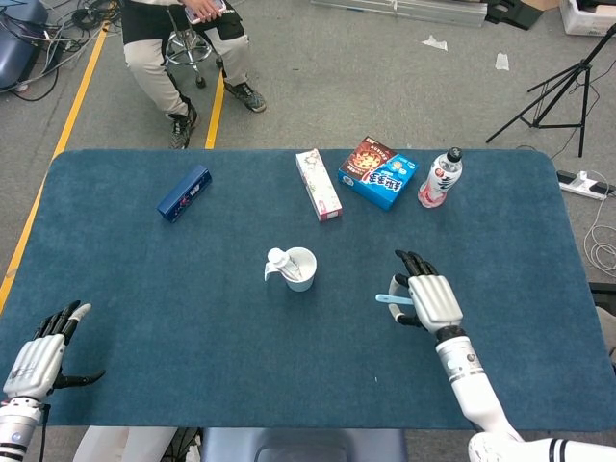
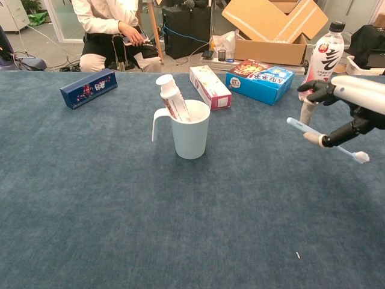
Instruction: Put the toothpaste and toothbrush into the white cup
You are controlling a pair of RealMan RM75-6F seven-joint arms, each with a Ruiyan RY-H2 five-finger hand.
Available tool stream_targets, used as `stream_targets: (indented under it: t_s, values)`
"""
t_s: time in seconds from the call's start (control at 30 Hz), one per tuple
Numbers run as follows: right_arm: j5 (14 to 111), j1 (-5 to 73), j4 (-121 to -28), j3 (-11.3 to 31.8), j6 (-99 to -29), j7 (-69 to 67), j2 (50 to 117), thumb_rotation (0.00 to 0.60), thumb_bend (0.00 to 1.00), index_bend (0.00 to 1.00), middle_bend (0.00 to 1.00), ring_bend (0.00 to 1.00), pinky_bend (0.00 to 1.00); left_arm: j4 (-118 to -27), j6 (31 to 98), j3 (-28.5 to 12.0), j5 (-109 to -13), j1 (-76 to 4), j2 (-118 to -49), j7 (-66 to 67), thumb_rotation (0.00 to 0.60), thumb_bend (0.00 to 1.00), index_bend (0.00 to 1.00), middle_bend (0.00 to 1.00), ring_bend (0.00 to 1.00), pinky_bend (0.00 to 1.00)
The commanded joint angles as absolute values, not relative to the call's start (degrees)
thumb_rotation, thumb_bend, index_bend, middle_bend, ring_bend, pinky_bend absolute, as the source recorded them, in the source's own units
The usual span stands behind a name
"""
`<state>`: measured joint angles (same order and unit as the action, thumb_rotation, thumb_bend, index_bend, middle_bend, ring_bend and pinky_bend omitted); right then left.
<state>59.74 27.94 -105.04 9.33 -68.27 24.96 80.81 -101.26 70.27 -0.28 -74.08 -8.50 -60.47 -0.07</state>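
Head view: white plastic cup with side handle (image 1: 299, 269), upright near the middle of the dark blue carpeted table (image 1: 144, 279); white toothpaste tube (image 1: 281, 260) standing in it, cap end leaning out over the handle side; right hand (image 1: 426, 300) to the right of the cup and apart from it, palm down, fingers curled around a pale blue toothbrush (image 1: 393, 299) whose end pokes out toward the cup; left hand (image 1: 38, 351) at the near left table edge, fingers spread, holding nothing.

Far side of table: navy carton (image 1: 184, 192); narrow pink-and-white carton (image 1: 318, 184); blue snack box (image 1: 378, 173); clear drink bottle with red label (image 1: 440, 178); seated person (image 1: 183, 38) on the floor beyond.

Chest view: cup (image 2: 190, 129) with tube (image 2: 171, 97) upright inside; right hand (image 2: 349, 102) raised off the table, toothbrush (image 2: 323, 140) pinched between thumb and fingers, tilted, bristle end lower and to the right; left hand not shown here.

Progress, as judged: toothpaste done; toothbrush lifted but well short of the cup; remaining, carry it left over the rim, tip it upright, let go beside the tube.
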Motion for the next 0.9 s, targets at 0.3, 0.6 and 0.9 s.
stream_targets:
  t_s: [0.3, 0.6, 0.9]
  values:
    - [60.9, 30.8, -109.5, 15.4, -69.6, 22.4, 80.1, 0.6, 0.29, 0.6, 0.11, 0.0, 0.15, -101.7, 70.4, -0.2, -74.2, -8.5, -60.2, 0.2, 0.6, 0.0, 0.04, 0.0, 0.0, 0.0]
    - [60.3, 33.5, -110.4, 19.1, -68.8, 18.1, 81.6, 0.6, 0.29, 0.6, 0.12, 0.0, 0.15, -101.7, 70.4, -0.2, -74.1, -8.5, -60.1, 0.1, 0.6, 0.0, 0.04, 0.0, 0.0, 0.0]
    - [61.2, 36.5, -107.9, 22.0, -69.6, 14.4, 86.0, 0.6, 0.29, 0.6, 0.12, 0.0, 0.15, -101.4, 70.4, 0.0, -74.0, -8.2, -59.9, -0.5, 0.6, 0.0, 0.04, 0.0, 0.0, 0.0]
